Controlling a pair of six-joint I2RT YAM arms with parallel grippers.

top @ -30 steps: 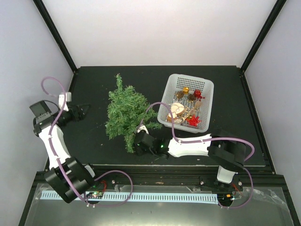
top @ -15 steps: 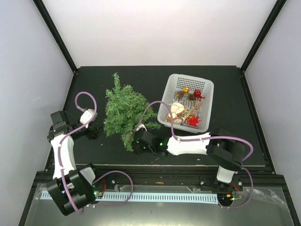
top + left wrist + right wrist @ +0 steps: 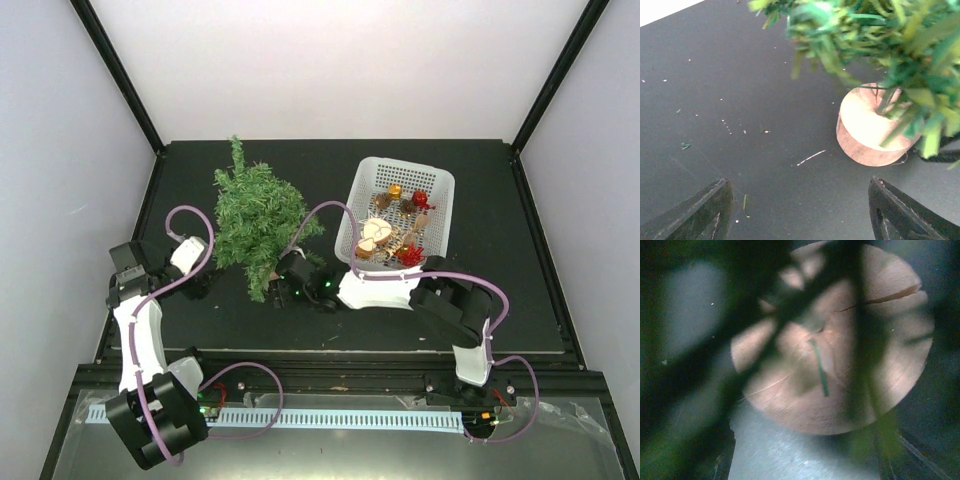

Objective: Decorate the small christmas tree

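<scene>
Standing upright on the dark matte tabletop point(image 3: 500, 170), left of the white basket point(image 3: 410, 165), the small christmas tree point(image 3: 255, 210) looks light, bristly and top-heavy. Best hold is probably the stiff wooden base point(image 3: 865, 135) or trunk. Right fingers point(image 3: 705, 460) sit wide at the base; cannot tell if clamped. Left fingers point(image 3: 710, 210) are apart and empty.

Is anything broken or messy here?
Yes. The small christmas tree has a crack running in from the edge of its round wooden base, seen from the right wrist. Little green needles and pale crumbs lie loose on the black table near the tree.
</scene>
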